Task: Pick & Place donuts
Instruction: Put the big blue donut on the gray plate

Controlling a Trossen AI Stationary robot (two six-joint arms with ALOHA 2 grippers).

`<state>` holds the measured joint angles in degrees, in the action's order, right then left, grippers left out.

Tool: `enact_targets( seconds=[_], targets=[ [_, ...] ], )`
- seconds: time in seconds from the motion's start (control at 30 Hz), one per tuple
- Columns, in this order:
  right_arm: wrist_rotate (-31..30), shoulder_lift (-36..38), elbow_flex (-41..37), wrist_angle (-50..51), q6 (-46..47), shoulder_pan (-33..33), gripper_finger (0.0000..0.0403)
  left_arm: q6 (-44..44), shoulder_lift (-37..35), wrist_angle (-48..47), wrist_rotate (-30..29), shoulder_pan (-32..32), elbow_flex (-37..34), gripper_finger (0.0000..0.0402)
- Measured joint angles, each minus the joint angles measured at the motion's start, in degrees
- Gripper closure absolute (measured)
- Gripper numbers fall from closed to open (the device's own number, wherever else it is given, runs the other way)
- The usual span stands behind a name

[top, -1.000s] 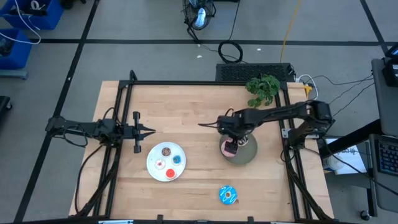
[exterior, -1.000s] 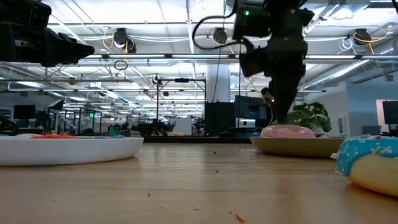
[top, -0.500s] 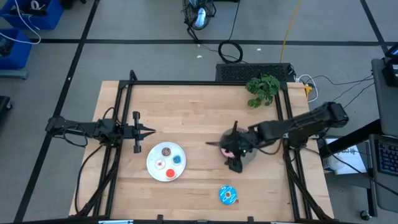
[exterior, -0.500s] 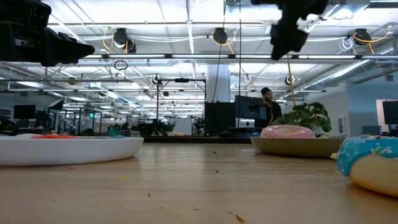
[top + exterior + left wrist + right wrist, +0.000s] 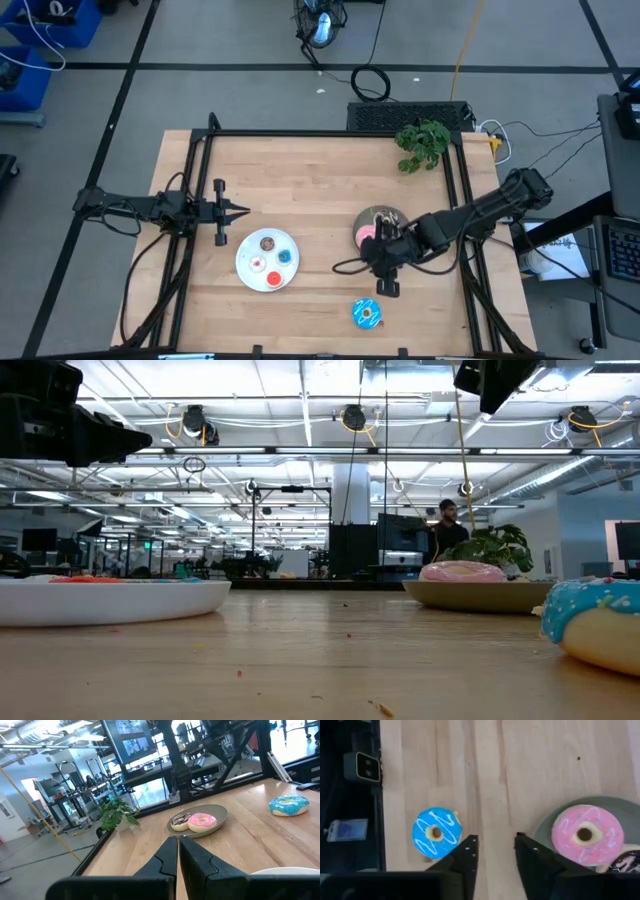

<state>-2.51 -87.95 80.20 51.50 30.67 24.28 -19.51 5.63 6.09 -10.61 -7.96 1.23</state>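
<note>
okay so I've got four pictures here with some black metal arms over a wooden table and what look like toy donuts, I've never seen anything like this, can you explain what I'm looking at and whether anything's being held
It is a robot with two dark arms at a wooden table, each ending in a two-finger gripper. One picture looks straight down on it, one looks level across the tabletop, and two come from cameras on the arms' wrists.

The left gripper waits near the white plate, fingers shut, holding nothing. That plate carries four tiny donuts.

The right gripper hangs above bare wood between the grey plate and the blue donut. Its fingers are apart with nothing between them.

On the grey plate lie a pink donut and a brown donut. The blue donut sits alone on the table. A potted plant stands at the far edge.
</note>
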Motion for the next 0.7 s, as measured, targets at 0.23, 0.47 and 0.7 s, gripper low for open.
enact_targets(
  seconds=[0.23,0.47,0.7],
  targets=[
    [2.1,0.5,0.0,0.2,2.0,0.0,0.0361,0.5,0.0,-0.4,0.0,0.0,0.0,0.0376],
    [3.8,0.1,0.0,1.7,1.2,-0.2,0.0393,0.5,0.0,-0.4,0.0,0.0,0.0,0.0376],
    [0.7,0.0,0.0,-5.6,7.3,-0.3,0.0398,0.5,0.0,-0.4,0.0,0.0,0.0,0.0376]
  ],
)
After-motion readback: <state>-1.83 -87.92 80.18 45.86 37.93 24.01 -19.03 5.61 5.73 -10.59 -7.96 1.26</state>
